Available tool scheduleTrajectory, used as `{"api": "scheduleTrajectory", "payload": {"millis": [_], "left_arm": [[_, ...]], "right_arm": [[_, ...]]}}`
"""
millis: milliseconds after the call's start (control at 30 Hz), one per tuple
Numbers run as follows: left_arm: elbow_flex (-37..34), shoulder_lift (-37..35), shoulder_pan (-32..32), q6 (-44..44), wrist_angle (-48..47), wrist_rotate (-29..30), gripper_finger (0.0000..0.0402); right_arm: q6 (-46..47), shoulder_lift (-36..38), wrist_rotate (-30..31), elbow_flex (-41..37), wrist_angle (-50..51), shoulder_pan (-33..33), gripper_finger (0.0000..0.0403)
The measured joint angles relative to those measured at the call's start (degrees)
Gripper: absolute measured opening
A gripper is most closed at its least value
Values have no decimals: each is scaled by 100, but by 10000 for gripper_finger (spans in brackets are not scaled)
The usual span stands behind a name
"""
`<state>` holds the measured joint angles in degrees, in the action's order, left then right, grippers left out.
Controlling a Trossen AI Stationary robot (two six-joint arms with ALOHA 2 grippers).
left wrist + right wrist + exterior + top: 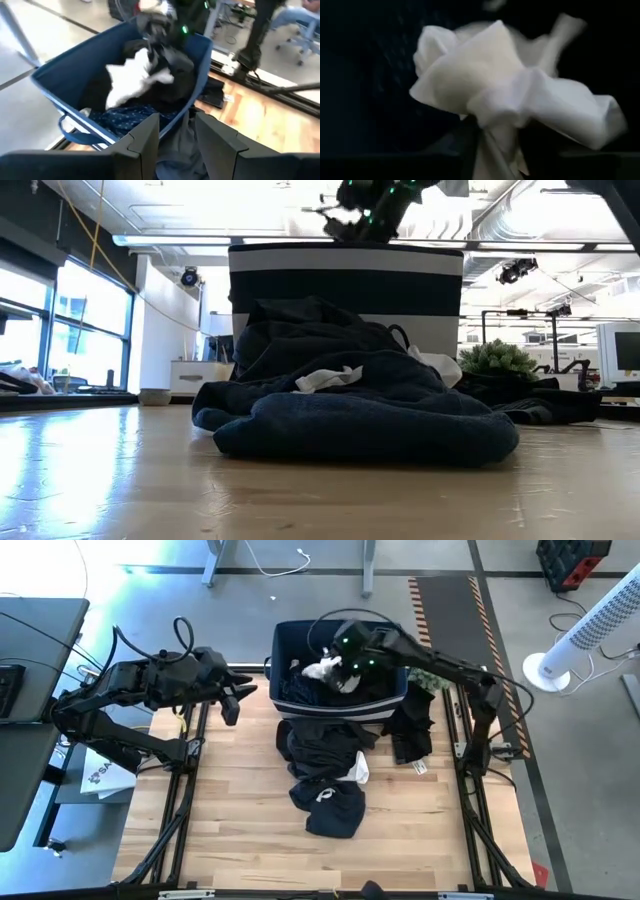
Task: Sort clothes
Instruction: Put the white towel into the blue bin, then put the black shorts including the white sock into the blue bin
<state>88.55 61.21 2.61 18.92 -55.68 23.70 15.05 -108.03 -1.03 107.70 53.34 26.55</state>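
Note:
A dark blue fabric bin point(290, 640) stands at the table's far middle. It holds a navy dotted garment point(125, 117) and black cloth point(175, 67). My right gripper point(338, 652) is over the bin, opening around a bunched white garment point(320, 670), which also shows in the left wrist view point(132, 80). A pile of black clothes point(325, 775) lies on the table in front of the bin, with a white piece point(360, 770) in it. My left gripper point(238, 700) is open and empty, left of the bin. My right gripper has the white garment by a gathered bunch point(495, 127) between its two fingers, several folds together. It comes from above, over the bin. The garment spreads loose beyond the fingers point(485, 75), above the bin's contents; whether its low end rests on them, I cannot tell.
More black clothing point(412, 725) lies right of the bin near the table's right edge. A small green plant point(500, 358) stands behind it. Bare wood point(230, 820) lies at the near left. A white fan point(590, 630) stands on the floor at the far right.

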Motion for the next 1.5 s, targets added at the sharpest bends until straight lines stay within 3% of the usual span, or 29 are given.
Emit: {"api": "scheduleTrajectory", "payload": {"millis": [133,267,400,567,767,1033,1267,1400,1500], "left_arm": [[0,0,2,384,-7,232,126],[0,2,2,546,-11,241,126],[0,0,2,582,-13,298,126],[0,0,4,574,-16,616,126],[0,2,2,296,-21,1031,126],[0,2,4,145,-19,1292,126],[0,2,4,144,-20,1150,126],[0,2,3,144,-20,819,126],[0,2,2,142,-23,669,126]], "right_arm": [[-99,-137,-345,153,285,63,190],[-50,-74,-1109,750,611,181,240],[-98,-70,-1258,1712,1217,226,252],[-855,30,-1093,2738,2203,-80,254],[-1177,1263,-585,999,2217,-1546,254],[1176,2746,-238,-2939,618,-3124,254],[3700,2907,-253,-5418,-1637,-3133,254],[4479,2497,184,-6203,-3218,-2975,251],[5064,1888,10,-6514,-4101,-2789,231]]}}
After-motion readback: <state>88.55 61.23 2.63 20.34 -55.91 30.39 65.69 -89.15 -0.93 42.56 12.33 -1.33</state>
